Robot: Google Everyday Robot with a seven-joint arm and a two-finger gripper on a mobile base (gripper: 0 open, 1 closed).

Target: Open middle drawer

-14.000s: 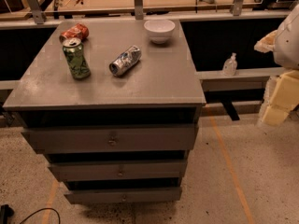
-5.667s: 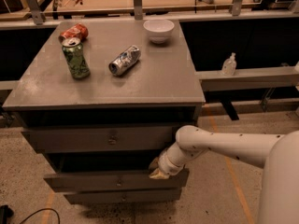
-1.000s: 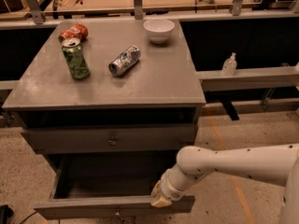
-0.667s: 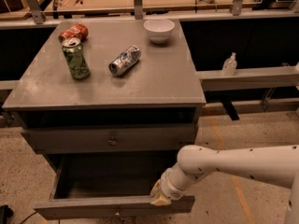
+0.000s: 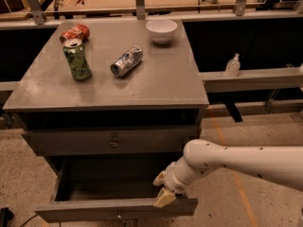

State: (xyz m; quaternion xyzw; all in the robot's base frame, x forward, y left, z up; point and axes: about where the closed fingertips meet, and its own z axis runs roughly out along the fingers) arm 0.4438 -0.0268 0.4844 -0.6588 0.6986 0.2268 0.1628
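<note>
The middle drawer (image 5: 118, 208) is pulled far out of the grey cabinet, and its dark inside shows. Its flat grey front faces me with the small knob (image 5: 119, 216) at the bottom edge of the view. My gripper (image 5: 163, 189) is at the right part of the drawer front's top edge, on a white arm that comes in from the right. Its two beige fingers (image 5: 165, 198) stand apart, the lower one touching the top edge of the front and the other over the drawer's inside. The top drawer (image 5: 112, 141) above it is closed. The bottom drawer is hidden under the open one.
On the cabinet top (image 5: 161, 86) stand a green can (image 5: 77, 59), a lying red can (image 5: 75, 32), a lying silver can (image 5: 126, 61) and a white bowl (image 5: 161, 30). A rail with a small bottle (image 5: 232, 65) runs to the right. A wooden bench runs behind.
The middle drawer was closed and the arm was off to the right; the arm then pulled the drawer out. Over the last second only the arm has visibly moved.
</note>
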